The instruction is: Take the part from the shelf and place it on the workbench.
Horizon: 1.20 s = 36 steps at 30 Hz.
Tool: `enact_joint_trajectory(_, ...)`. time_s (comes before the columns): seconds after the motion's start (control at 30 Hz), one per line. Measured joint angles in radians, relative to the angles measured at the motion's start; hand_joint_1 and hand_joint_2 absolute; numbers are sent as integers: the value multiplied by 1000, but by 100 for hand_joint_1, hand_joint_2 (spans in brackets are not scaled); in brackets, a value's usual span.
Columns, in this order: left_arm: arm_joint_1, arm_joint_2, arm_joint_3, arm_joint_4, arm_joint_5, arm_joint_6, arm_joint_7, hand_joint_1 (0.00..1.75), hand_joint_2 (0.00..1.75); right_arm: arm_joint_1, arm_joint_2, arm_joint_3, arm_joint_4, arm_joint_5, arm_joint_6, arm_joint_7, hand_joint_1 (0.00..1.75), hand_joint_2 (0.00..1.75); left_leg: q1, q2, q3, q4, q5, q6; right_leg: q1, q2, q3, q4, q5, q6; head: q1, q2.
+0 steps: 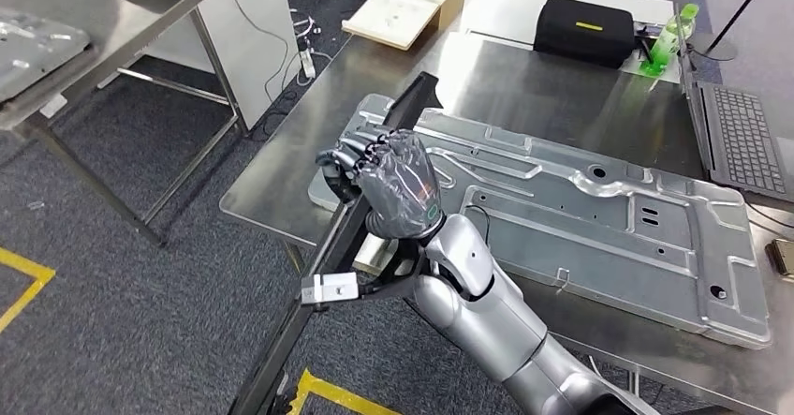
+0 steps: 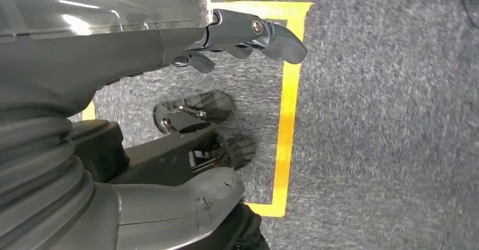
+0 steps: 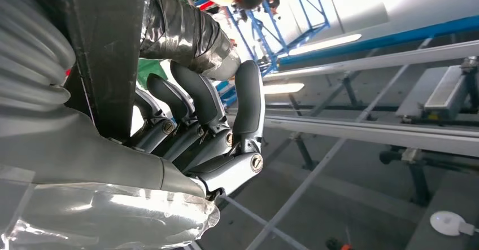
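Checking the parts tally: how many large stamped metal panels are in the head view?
2: one stamped metal panel lies flat on the steel workbench ahead; another panel lies on the table at far left, partly cut off. More may be outside the picture.

Dull silver surface (image 1: 524,78) carrying a pale grey embossed metal panel (image 1: 599,209), long black part (image 1: 356,228) with a white tag, glossy silver arm ending in a dark grey right hand (image 1: 398,185), speckled blue-grey carpet (image 1: 112,293) crossed by yellow tape lines (image 2: 288,109), black case (image 1: 585,29) with a yellow stripe, bright green bottle (image 1: 669,40)

Part (image 1: 346,237): long dark flat bar, tilted steeply, gripped mid-length in right hand (image 1: 398,185); upper end above the fist over workbench (image 1: 552,87), lower end below it.
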<state>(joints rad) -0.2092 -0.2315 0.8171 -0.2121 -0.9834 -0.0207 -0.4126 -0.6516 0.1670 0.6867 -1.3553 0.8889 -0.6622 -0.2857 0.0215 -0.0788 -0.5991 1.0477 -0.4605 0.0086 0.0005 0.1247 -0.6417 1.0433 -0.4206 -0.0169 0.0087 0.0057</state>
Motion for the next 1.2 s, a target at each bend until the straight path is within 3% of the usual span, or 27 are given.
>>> enact_joint_trajectory(0.07, -1, -1, 0, 0, 0, 0, 0, 0, 175, 1, 0, -1, -1, 1, 0, 0, 175, 175, -2, 11, 5, -7, 2, 5, -5, 22, -7, -4, 6, 15, -1, 0)
enact_joint_trajectory(0.1, -1, -2, 0, 0, 0, 0, 0, 0, 175, 1, -1, -1, -2, 1, 0, 0, 175, 175, 0, 23, 7, -14, 5, 10, -4, 17, -8, -4, 6, 21, -1, 0)
enact_joint_trajectory(0.17, -5, -4, -1, 0, 2, 0, 0, 0, 175, -1, -3, -3, -4, 0, -1, 0, 175, 175, 5, 48, 13, -27, 13, 22, 1, -37, -24, 28, -17, 34, 3, 0)
enact_joint_trajectory(0.23, -4, -4, -1, 0, 3, 1, 0, 0, 175, -1, -4, -4, -6, 0, -1, 1, 175, 175, 4, 74, 15, -32, 13, 28, -3, -101, -77, 138, -76, 48, 7, 0)
enact_joint_trajectory(0.3, 0, -2, 0, 0, 3, 1, 0, 0, 175, 3, -6, -3, -6, 0, -1, 2, 175, 175, 3, 105, 16, -32, 10, 30, -13, -118, -133, 247, -116, 61, 7, 0)
enact_joint_trajectory(0.33, 1, -2, 0, 0, 3, 1, 0, 0, 175, 5, -7, -3, -6, 0, -1, 3, 175, 175, 3, 120, 16, -31, 8, 29, -17, -122, -139, 258, -110, 65, 7, 0)
enact_joint_trajectory(0.37, 1, -2, -1, 0, 3, 1, 0, 0, 175, 6, -8, -3, -6, 0, -1, 3, 175, 175, 4, 131, 18, -31, 6, 27, -20, -126, -124, 230, -87, 67, 7, 0)
enact_joint_trajectory(0.47, -2, -2, -1, 0, 3, 1, 0, 0, 175, 5, -8, -4, -7, 5, -2, 6, 175, 175, 1, 153, 28, -30, -3, 13, -19, -152, -15, 35, -9, 58, 7, 0)
enact_joint_trajectory(0.5, -4, -2, -1, 0, 3, 1, 0, 0, 175, 4, -8, -4, -7, 10, -3, 8, 175, 175, -1, 157, 30, -30, -5, 7, -15, -157, 6, -4, -1, 51, 7, 0)
enact_joint_trajectory(0.57, -7, -3, -1, 0, 3, 0, 0, 0, 175, 3, -9, -8, -6, 21, -5, 13, 175, 175, -3, 164, 35, -33, -7, -5, -8, -155, 13, -20, -3, 35, 7, 0)
enact_joint_trajectory(0.6, -7, -3, -1, 0, 3, 0, 0, 0, 175, 3, -9, -11, -5, 25, -5, 15, 175, 175, -1, 163, 36, -33, -9, -11, -10, -152, 16, -24, -3, 28, 7, 0)
enact_joint_trajectory(0.67, -7, -4, -1, 0, 3, 0, 0, 0, 175, -1, -9, -13, -5, 29, -6, 15, 175, 175, 3, 138, 26, -4, -32, -20, -14, -147, 25, -35, 1, 12, 6, 0)
enact_joint_trajectory(0.77, -3, -4, -2, 0, 3, -1, 0, 0, 175, -6, -7, -14, -2, 31, -7, 16, 175, 175, 5, 92, -59, 173, -116, -26, -12, -138, 30, -39, 0, -4, 5, 0)
enact_joint_trajectory(0.8, -1, -4, -2, 0, 3, -1, 1, 0, 175, -6, -7, -14, 0, 33, -7, 18, 175, 175, 5, 87, -90, 227, -129, -28, -10, -132, 30, -37, -2, -6, 5, 0)
enact_joint_trajectory(0.83, 1, -4, -2, 0, 3, -2, 1, 0, 175, -6, -7, -14, 3, 38, -7, 22, 175, 175, 5, 86, -107, 250, -123, -29, -9, -127, 30, -33, -5, -7, 5, 0)
enact_joint_trajectory(0.87, 1, -4, -2, 0, 4, -2, 2, 0, 175, -7, -6, -14, 8, 48, -7, 32, 175, 175, 6, 85, -105, 232, -96, -29, -9, -120, 31, -28, -8, -6, 5, 0)
enact_joint_trajectory(0.93, 1, -4, -2, 0, 6, -2, 3, 0, 175, -16, -4, -15, 20, 83, -8, 61, 175, 175, 8, 84, -59, 113, -21, -28, -11, -110, 30, -13, -19, 0, 5, 0)
enact_joint_trajectory(0.97, -1, -5, -2, 0, 7, -2, 3, 0, 175, -22, -4, -17, 29, 100, -9, 76, 175, 175, 7, 83, -36, 55, 1, -26, -9, -106, 27, -2, -25, 5, 5, 0)
enact_joint_trajectory(1.03, -2, -6, -2, 0, 7, -2, 5, 0, 175, -35, -3, -20, 48, 118, 3, 96, 175, 175, 4, 79, -18, 11, 6, -18, -6, -102, 20, 8, -31, 16, 5, 0)
enact_joint_trajectory(1.13, -2, -8, -2, 0, 11, -3, 5, 0, 175, -60, -3, -29, 82, 49, 81, 119, 175, 175, 3, 78, -18, 4, 11, 1, -8, -104, 15, 12, -34, 30, 5, 0)
enact_joint_trajectory(1.2, -3, -9, -2, 0, 15, -2, 3, 0, 175, -85, -2, -43, 109, -48, 136, 129, 175, 175, 6, 80, -16, -3, 16, 13, -10, -111, -9, 67, -70, 40, 5, 0)
